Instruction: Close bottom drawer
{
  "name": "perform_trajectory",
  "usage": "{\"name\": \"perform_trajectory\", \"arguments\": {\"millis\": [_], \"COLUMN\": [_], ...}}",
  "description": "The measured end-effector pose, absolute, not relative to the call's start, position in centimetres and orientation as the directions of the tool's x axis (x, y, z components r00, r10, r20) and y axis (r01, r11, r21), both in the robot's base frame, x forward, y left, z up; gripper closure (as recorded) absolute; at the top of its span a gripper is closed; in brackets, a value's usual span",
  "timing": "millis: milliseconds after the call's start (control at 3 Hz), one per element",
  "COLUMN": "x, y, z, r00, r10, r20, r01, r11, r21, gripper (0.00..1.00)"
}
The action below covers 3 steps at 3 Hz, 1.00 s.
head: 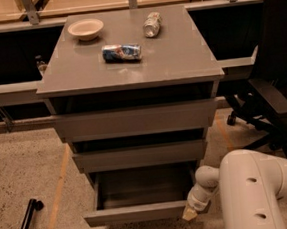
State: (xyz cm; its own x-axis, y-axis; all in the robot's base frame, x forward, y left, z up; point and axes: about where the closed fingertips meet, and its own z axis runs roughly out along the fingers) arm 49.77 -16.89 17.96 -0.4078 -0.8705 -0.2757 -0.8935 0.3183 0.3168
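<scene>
No text is legible. The crushed blue-and-white can [121,52] on the grey cabinet top [178,53] perhaps carries print, unreadable here. The cream-tipped gripper [189,214] sits at the narrow grey bottom drawer's [137,214] right front corner.

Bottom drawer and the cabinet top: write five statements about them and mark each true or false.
1. The bottom drawer stands open, pulled out past the two above it. True.
2. The gripper is at the right end of the bottom drawer's front panel. True.
3. The bowl sits inside the bottom drawer. False: it is on the cabinet top, at the back left.
4. The blue can stands upright. False: it lies on its side.
5. The office chair is left of the cabinet. False: it is on the right.
</scene>
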Motion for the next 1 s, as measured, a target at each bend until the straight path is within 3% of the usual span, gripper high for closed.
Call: {"name": "perform_trajectory", "arguments": {"millis": [333,667,1000], "x": [50.9,57.3,57.3], "y": [-16.7,-17.0,-17.0], "z": [17.2,18.9,18.9], "r00": [-0.392,-0.351,-0.351], "r10": [-0.877,-0.878,-0.878], "r20": [-0.277,-0.327,-0.327], "r01": [-0.897,-0.932,-0.932], "r11": [0.297,0.294,0.294], "r21": [0.328,0.213,0.212], "gripper": [1.00,1.00,1.00]}}
